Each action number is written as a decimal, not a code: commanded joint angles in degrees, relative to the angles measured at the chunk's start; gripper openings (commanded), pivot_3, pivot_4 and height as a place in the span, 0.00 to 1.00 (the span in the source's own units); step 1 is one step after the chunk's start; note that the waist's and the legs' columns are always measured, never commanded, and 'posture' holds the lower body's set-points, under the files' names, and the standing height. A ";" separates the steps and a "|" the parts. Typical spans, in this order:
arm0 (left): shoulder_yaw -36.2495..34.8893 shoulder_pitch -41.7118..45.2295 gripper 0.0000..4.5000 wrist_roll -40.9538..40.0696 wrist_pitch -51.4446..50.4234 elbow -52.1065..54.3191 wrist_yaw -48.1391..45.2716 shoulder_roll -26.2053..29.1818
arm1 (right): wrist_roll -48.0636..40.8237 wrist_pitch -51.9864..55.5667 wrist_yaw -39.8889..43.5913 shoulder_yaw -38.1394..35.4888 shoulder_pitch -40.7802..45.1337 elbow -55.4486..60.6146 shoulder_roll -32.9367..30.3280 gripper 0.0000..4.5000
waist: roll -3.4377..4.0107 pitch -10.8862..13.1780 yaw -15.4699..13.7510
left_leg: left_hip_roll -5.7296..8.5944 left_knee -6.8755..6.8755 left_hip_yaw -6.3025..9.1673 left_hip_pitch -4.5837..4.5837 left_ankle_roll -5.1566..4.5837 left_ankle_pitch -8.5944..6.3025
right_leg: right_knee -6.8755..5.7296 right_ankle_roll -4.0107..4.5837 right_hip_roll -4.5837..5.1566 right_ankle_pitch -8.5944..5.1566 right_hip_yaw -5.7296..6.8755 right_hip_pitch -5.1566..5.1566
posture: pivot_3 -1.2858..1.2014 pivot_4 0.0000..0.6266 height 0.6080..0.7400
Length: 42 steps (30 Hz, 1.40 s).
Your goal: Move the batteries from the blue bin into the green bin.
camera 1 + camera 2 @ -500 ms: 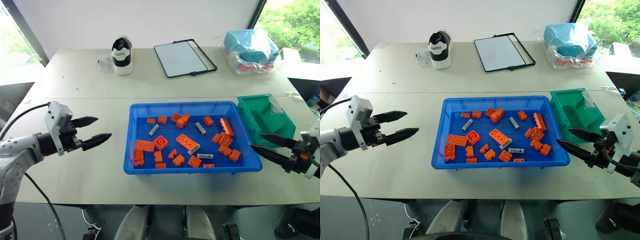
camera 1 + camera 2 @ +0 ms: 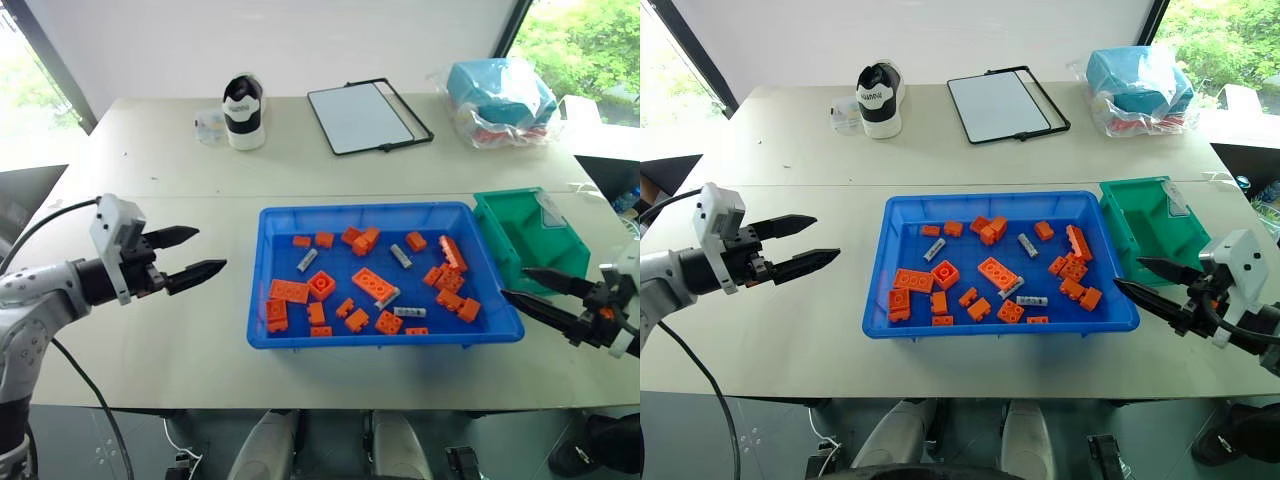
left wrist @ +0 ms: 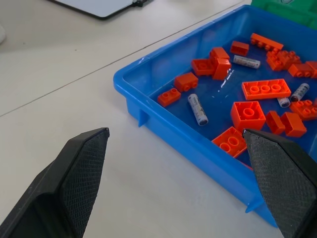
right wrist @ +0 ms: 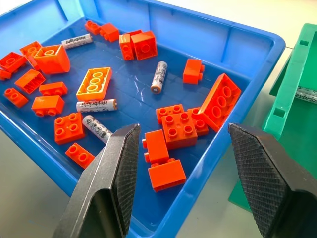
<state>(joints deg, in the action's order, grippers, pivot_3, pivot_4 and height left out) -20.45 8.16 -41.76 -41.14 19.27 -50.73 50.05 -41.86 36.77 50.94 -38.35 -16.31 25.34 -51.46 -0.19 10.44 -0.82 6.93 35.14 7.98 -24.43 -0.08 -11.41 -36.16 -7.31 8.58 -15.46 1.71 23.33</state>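
four batteries are still to be moved: four silvery cylinders lie among the orange toy bricks on the floor of the blue bin, which sits mid-table. one lies toward the bin's far left, one toward the far right, and two sit close together near the front middle. the green bin stands just beside the blue bin's right end, and one battery can be made out in it, by its rim. by the look of it the rest of the job is still ahead: four picks and four drops.

the left claw is held above the table well to the left of the blue bin, reaching forward and angled toward the bin, tilted a little downward; its two black fingers are spread and nothing is between them. the right claw is held low beside the blue bin's front right corner, in front of the green bin, aimed inward across the bin; its fingers are partly open and empty as well. neither claw touches a bin or a battery.

at the far side of the table lie a black-and-white shoe, a framed whiteboard and a plastic-wrapped blue bundle.
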 commanded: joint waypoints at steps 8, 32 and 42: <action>1.06 0.93 1.00 -3.42 -1.60 5.19 -1.30 1.00 | 1.26 -0.87 3.97 3.36 6.94 -2.23 -5.04 0.64 | 0.00 0.00 0.12 | 0.00 0.02 -0.02 0.01 -0.02 0.01 | -0.01 0.00 -0.01 0.01 0.00 -0.01 | 0.52 0.24 0.93; -3.80 -5.82 1.00 -8.10 -4.34 14.68 -0.20 2.14 | 41.55 -45.30 26.80 65.90 86.03 -74.36 31.14 0.64 | -0.25 0.36 2.07 | 0.01 -0.03 -0.08 0.01 0.52 0.22 | -0.19 -0.24 -0.21 0.36 -0.05 0.20 | 0.52 0.24 0.93; -9.97 -12.47 1.00 -12.66 -5.60 21.26 4.84 1.48 | 45.73 -59.33 24.00 61.60 88.48 -91.48 40.54 0.64 | -0.20 0.39 2.12 | -0.70 -0.15 0.08 0.25 1.00 0.41 | -0.27 0.34 -1.25 0.77 -0.48 0.24 | 0.52 0.24 0.93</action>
<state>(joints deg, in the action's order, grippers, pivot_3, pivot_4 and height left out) -27.90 -4.20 -53.19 -46.95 39.00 -46.60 51.36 3.79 -20.53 75.05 25.27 70.91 -65.81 -11.50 -0.39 10.83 1.30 6.04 34.98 8.07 -24.12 1.07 -10.99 -36.43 -6.80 7.12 -14.60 1.20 23.57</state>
